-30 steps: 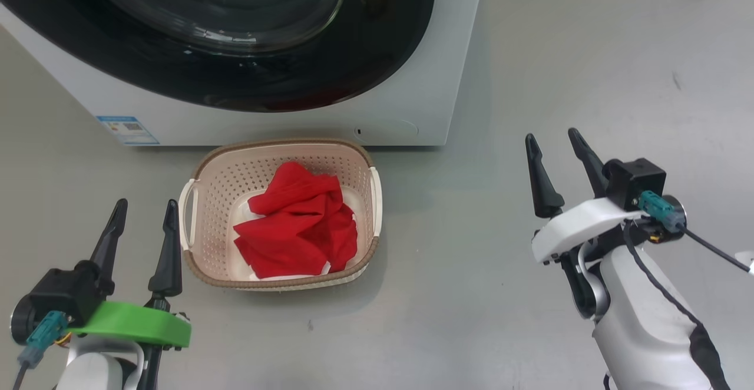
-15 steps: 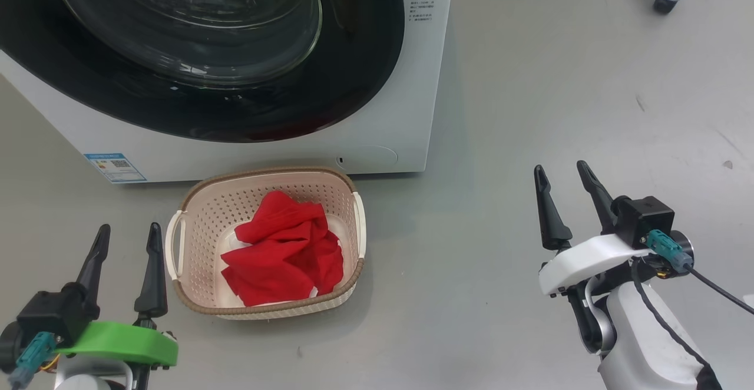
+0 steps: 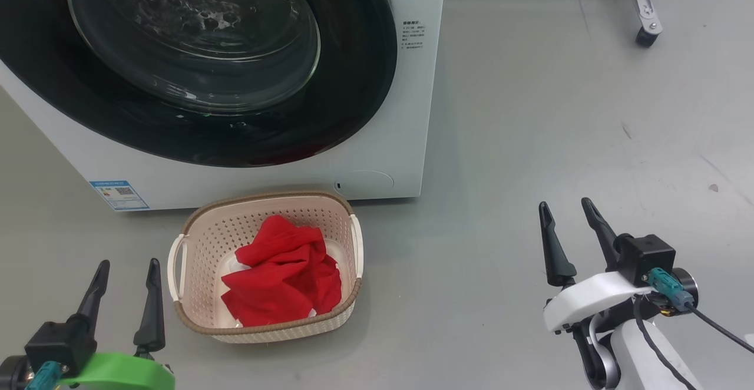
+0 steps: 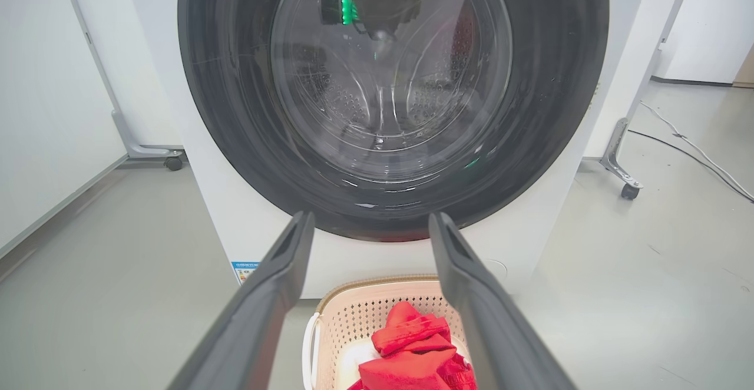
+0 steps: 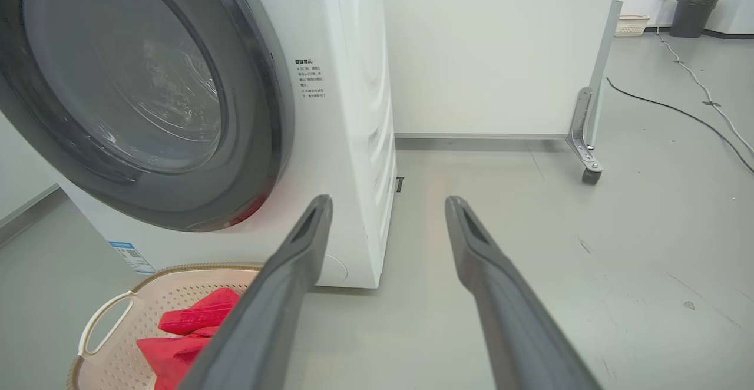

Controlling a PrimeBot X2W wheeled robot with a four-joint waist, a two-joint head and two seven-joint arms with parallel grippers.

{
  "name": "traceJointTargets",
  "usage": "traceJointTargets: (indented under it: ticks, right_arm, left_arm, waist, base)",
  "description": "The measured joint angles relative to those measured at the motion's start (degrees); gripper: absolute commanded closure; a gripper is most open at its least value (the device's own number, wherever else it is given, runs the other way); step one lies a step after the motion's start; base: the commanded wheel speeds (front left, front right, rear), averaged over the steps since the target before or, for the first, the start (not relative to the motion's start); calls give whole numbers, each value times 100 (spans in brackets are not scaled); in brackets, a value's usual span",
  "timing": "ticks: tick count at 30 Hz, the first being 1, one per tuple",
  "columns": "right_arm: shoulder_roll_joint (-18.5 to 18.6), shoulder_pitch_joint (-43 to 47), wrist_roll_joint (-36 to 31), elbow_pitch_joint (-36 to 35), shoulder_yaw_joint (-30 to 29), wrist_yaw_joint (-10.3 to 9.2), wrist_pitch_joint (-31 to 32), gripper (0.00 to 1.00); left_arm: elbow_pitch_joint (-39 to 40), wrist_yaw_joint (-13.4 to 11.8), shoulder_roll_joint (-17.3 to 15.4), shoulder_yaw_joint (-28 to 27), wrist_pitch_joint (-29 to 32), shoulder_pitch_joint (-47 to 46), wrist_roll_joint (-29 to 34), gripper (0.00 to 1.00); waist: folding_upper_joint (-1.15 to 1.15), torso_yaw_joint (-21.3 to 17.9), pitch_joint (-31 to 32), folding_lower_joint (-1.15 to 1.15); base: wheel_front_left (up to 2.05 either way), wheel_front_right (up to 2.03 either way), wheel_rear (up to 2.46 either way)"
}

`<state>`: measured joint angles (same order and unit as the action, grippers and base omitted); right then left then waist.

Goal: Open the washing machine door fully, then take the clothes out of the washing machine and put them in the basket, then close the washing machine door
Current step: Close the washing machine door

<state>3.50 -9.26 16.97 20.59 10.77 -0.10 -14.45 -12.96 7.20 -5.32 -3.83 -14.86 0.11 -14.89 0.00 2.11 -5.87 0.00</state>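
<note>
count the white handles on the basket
2: the left handle and the right handle, one on each side of the basket, which sits in front of the washing machine. None seems hidden.

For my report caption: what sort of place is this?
Probably a lab or test room, not a home: the washing machine stands on a bare grey floor, beside white partition panels on castors, with cables lying loose.

1. Smooth grey floor (image 3: 530,142) with small dark specks.
2. White flat panel (image 5: 500,54), far right, on metal leg (image 5: 583,122) with black caster (image 5: 589,177).
3. Thin black cable (image 5: 671,109), far right.
4. Dark grey bin (image 5: 694,16), far right.
</note>
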Motion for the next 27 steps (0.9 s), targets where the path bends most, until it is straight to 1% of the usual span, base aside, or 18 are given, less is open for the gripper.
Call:
traceJointTargets:
  ticks: [15, 17, 27]
  right_arm:
    - [-27, 532, -52, -142, -182, 13, 0, 0]
    - [-31, 536, -59, -175, -182, 54, 0, 0]
    - [-47, 624, -92, -266, -207, 63, 0, 0]
  left_arm:
    - [16, 0, 58, 40, 0, 277, 198, 0]
    - [25, 0, 65, 13, 0, 313, 198, 0]
    - [78, 0, 92, 7, 1, 346, 198, 0]
  waist:
    - [0, 10, 404, 0]
    - [0, 20, 423, 0]
    - [0, 29, 401, 0]
  base:
    - [0, 0, 0]
    - [0, 0, 0]
    - [0, 0, 0]
